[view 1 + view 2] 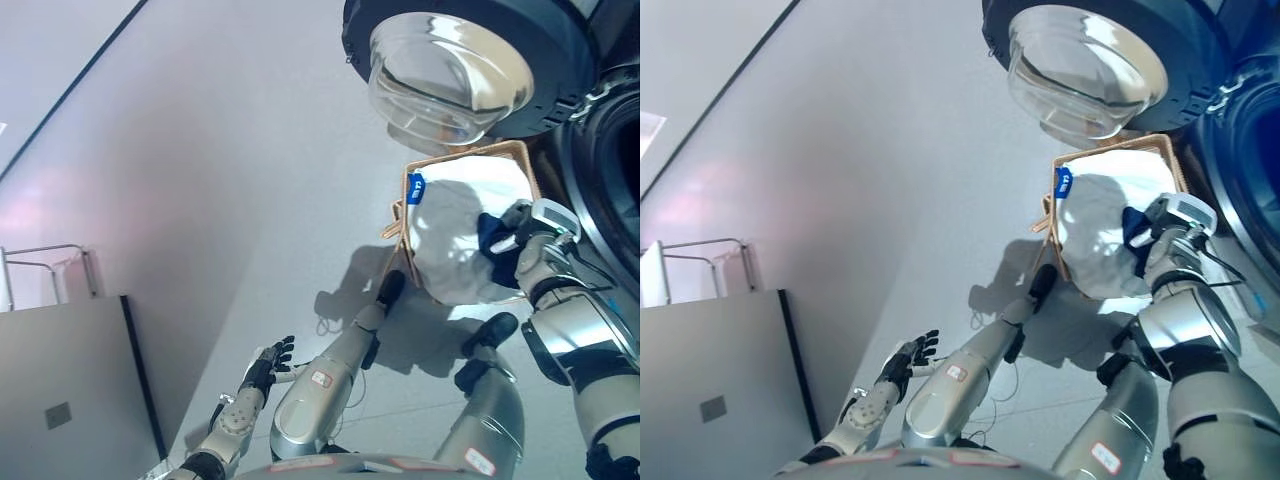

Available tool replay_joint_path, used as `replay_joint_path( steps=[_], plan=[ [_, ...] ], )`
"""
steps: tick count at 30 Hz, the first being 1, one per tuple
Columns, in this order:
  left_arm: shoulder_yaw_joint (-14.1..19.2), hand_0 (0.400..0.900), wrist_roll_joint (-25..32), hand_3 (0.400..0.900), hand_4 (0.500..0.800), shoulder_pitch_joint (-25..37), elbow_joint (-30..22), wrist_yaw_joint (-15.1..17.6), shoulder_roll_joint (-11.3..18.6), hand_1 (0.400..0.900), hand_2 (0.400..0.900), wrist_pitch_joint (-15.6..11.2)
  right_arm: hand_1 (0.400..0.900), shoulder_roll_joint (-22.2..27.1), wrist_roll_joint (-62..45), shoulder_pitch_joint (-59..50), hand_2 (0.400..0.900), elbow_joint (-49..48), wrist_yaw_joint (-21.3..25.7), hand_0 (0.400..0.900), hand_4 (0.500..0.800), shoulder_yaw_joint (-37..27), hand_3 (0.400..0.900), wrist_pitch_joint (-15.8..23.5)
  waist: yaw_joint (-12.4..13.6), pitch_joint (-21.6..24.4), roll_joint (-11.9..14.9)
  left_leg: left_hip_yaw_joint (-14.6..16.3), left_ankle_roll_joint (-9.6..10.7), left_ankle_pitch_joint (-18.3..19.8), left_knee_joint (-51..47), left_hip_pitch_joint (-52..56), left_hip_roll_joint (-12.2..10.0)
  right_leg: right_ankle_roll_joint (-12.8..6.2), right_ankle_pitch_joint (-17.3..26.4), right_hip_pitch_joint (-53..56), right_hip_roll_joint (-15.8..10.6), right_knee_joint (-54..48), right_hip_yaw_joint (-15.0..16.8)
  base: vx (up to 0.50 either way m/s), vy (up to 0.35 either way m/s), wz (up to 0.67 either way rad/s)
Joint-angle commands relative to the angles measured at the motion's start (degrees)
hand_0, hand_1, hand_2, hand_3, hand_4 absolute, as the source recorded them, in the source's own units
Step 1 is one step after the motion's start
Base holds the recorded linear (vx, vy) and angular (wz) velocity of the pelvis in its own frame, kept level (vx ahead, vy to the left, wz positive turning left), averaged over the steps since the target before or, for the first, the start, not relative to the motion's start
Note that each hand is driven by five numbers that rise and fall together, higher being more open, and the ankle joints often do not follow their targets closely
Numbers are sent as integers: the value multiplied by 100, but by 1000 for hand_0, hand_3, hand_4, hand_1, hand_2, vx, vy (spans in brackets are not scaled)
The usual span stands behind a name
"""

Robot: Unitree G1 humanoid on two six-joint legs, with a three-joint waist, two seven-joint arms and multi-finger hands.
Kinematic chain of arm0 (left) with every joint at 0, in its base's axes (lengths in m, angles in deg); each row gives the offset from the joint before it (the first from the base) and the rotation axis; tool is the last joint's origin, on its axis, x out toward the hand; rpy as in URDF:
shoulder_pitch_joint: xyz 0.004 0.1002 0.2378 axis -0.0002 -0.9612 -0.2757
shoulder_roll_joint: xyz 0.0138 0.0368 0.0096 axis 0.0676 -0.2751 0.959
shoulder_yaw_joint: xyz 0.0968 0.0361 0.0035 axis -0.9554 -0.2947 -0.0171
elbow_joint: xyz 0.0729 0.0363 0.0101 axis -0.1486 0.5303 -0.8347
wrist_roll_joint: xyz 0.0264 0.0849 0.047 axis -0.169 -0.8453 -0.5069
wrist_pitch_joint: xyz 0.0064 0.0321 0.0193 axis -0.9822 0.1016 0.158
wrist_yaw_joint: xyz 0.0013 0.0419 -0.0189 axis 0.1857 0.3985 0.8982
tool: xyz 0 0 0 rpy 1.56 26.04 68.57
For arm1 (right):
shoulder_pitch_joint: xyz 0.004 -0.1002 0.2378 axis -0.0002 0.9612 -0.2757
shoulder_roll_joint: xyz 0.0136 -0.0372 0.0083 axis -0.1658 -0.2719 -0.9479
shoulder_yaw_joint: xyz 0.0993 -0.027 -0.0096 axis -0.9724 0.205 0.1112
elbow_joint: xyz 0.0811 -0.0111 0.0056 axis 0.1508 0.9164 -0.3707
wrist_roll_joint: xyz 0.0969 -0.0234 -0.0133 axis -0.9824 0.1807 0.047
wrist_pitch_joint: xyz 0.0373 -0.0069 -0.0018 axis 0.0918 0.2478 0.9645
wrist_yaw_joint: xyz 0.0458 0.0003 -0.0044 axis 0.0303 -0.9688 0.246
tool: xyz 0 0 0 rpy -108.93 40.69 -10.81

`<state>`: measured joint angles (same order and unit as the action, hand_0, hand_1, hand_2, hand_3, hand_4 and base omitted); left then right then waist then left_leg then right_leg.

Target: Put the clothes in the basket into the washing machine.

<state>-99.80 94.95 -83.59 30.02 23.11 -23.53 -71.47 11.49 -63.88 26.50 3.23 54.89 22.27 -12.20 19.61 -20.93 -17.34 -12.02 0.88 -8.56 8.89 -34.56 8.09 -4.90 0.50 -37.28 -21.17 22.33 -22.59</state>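
The right robot hand reaches into the basket, its fingers buried in the clothes, so their grip cannot be told. White cloth fills the basket, with a dark blue piece beside the hand. The basket stands on the floor just below the washing machine's open glass door. The left robot hand hangs well apart, fingers spread wide, holding nothing.

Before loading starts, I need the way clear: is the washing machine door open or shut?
Open. The round glass door is swung out over the basket, and the dark drum opening shows beside it.
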Motion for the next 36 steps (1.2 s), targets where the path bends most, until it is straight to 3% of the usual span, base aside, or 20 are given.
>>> replay_joint_path(
  steps=[1,14,15,16,17,36],
  plan=[
    [-101,900,-15,900,800,-208,-63,10,144,900,900,7,900,681,93,27,900,-85,127,900,800,22,900,87,84,-230,-314,288,-101,538,577,-348,212,-166,-273,142,179,361,210,-9,16,8],
    [-196,900,40,900,800,-391,-709,-33,214,900,900,-87,900,1211,112,494,900,-23,102,900,800,-140,900,106,84,-245,-674,430,-121,589,1113,-1231,390,-111,-520,-831,-73,1207,528,-7,23,6],
    [-199,900,54,900,800,-395,-721,-26,208,900,900,-96,806,1213,102,501,806,-26,110,806,744,-147,806,107,77,-243,-695,427,-126,593,1118,-1248,402,-111,-536,-853,-89,1229,542,15,11,3],
    [-204,900,49,900,800,-398,-726,-19,207,900,900,-97,563,1212,107,497,563,-24,111,563,598,-146,563,105,71,-241,-706,438,-123,594,1129,-1265,415,-112,-545,-866,-98,1245,553,0,0,0],
    [-193,900,63,900,800,-393,-720,-8,209,900,900,-103,400,1212,106,502,400,-39,126,400,500,-141,400,110,60,-246,-709,434,-123,593,1133,-1263,418,-111,-551,-860,-101,1249,565,0,0,0],
    [-237,900,173,900,800,-372,-378,25,151,900,900,-114,400,999,-295,106,400,-24,210,400,500,-267,400,123,-73,-186,-701,455,-114,548,781,-618,374,-123,-519,-308,-6,910,559,8,2,-3]
  ],
)
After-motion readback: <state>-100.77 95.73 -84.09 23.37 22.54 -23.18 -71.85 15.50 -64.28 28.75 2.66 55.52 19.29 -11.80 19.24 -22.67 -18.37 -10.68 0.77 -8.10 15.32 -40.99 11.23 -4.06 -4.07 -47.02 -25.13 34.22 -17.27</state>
